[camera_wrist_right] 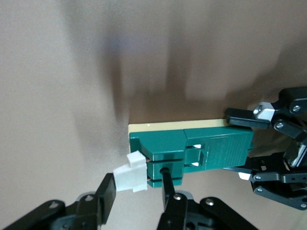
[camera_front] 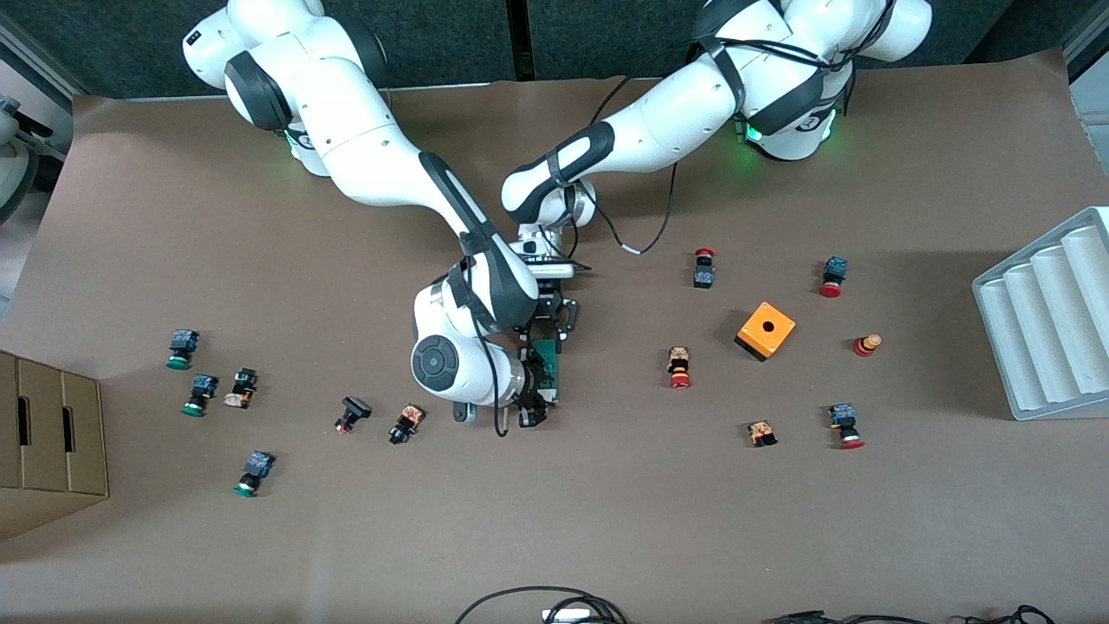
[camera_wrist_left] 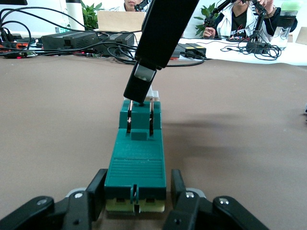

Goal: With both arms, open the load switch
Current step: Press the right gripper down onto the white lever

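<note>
We see two glossy white jointed arms with black bands at the joints, thin black cables strapped along them, and green lights glowing near both bases. Each ends in a black two-finger hand, left hand (camera_front: 554, 325) and right hand (camera_front: 535, 403), with silver screws at the knuckles.

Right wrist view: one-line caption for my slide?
Right gripper open around the load switch's white slider; left gripper clamps its other end.

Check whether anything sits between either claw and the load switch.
Nothing does. The left claw is shut on one end of the load switch; the right claw is open around its white sliding piece at the end nearer the front camera.
</note>
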Motion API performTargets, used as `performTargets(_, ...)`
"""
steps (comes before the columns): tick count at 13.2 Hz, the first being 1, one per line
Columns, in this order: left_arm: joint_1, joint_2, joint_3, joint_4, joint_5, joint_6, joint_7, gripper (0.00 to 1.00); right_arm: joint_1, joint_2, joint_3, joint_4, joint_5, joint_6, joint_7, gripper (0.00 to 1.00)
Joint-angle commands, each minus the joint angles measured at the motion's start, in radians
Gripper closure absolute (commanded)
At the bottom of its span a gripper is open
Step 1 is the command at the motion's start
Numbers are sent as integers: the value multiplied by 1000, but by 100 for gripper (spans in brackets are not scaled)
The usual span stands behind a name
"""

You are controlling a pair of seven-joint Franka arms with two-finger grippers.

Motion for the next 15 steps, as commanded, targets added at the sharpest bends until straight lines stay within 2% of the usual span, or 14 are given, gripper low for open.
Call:
performTargets(1, -15, 13, 6, 19, 16, -19, -4, 40, 3, -51, 1, -60, -21, -39, -3, 54)
performTargets(5, -15, 13, 6, 19, 16, -19, -4, 40, 5, -80, 9, -98, -39, -39, -3, 54)
performTargets(7, -15, 13, 6, 19, 16, -19, -4, 40, -1, -93, 33, -112, -59, -39, -2, 54)
performTargets(15, -15, 13, 7, 19, 16, -19, -4, 40, 2, -106, 35, -120, -61, -53, 0, 54)
